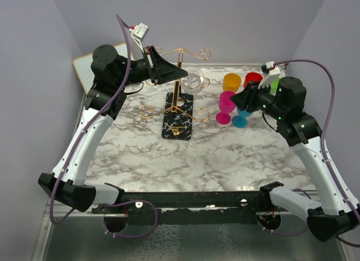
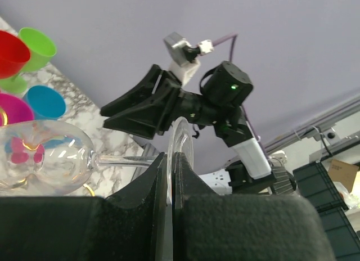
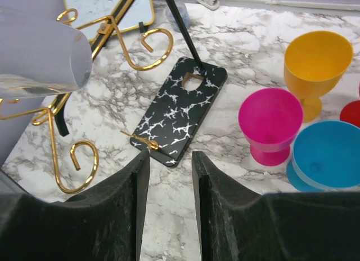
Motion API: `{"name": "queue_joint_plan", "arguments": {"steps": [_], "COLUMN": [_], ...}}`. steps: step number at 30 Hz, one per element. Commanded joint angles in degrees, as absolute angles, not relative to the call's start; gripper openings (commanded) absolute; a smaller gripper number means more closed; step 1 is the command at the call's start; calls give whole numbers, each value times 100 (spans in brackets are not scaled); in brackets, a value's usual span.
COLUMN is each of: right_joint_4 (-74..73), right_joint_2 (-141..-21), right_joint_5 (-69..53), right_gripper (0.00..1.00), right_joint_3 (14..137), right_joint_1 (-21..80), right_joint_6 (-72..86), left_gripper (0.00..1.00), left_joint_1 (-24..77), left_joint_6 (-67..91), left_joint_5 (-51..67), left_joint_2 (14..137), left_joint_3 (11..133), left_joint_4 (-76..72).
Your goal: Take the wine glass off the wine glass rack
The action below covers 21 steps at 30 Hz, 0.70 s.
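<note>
The clear wine glass [image 1: 192, 81] lies sideways in the air just right of the wine glass rack's gold post [image 1: 179, 75]. My left gripper [image 1: 181, 74] is shut on it. In the left wrist view the left gripper [image 2: 171, 160] pinches the glass's round foot [image 2: 183, 136], with the stem and bowl [image 2: 48, 155] pointing left. The wine glass rack [image 3: 112, 36] stands on its black white-veined base [image 3: 181, 110]. My right gripper [image 3: 170, 160] hovers open and holds nothing above the marble near that base; in the top view the right gripper [image 1: 243, 98] is beside the cups.
Plastic goblets cluster at the right: yellow [image 1: 231, 81], red [image 1: 252, 79], pink [image 1: 226, 105], blue [image 1: 240, 120] and green [image 2: 36, 47]. The rack's curled gold arms [image 1: 147, 111] reach out low on the left and high at the back [image 1: 200, 53]. Walls close in on three sides.
</note>
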State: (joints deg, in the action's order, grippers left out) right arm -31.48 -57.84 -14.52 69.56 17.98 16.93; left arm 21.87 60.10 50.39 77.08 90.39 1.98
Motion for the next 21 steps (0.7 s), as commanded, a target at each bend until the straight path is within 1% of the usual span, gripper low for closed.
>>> {"name": "queue_joint_plan", "arguments": {"steps": [1, 3, 5, 6, 8, 10, 13, 16, 21], "right_joint_4": [-2676, -2408, -1881, -1579, -944, 10, 1328, 2616, 5040], "right_joint_2": [-5926, -5987, -6032, -6056, -6088, -6108, -6141, -6332, -6916], "right_joint_5": [-2093, -2480, -3140, -3584, -4162, -4731, -5271, -5687, -6199], "right_gripper": [36, 38, 39, 42, 50, 58, 66, 70, 70], "right_joint_3": [7286, 7271, 7146, 7071, 6911, 6692, 6342, 6100, 5822], "right_joint_1": [1775, 1773, 1770, 1775, 1775, 1774, 1775, 1775, 1775], "right_joint_6": [1842, 1935, 2080, 2185, 2455, 2752, 3306, 3918, 5285], "left_gripper": [0, 0, 0, 0, 0, 0, 0, 0, 0], "left_joint_1": [2180, 2180, 2172, 2172, 2175, 2171, 2171, 2171, 2171], "left_joint_6": [6524, 6644, 6753, 6805, 6878, 6942, 6980, 7106, 7426], "left_joint_5": [5219, 5212, 5191, 5182, 5169, 5160, 5153, 5127, 5041], "left_joint_2": [7234, 7123, 7018, 6961, 6847, 6771, 6684, 6586, 6289], "left_joint_3": [9150, 9149, 9150, 9154, 9185, 9251, 9387, 9434, 9385], "left_joint_4": [-597, -722, -855, -923, -991, -1034, -1021, -1127, -1658]}}
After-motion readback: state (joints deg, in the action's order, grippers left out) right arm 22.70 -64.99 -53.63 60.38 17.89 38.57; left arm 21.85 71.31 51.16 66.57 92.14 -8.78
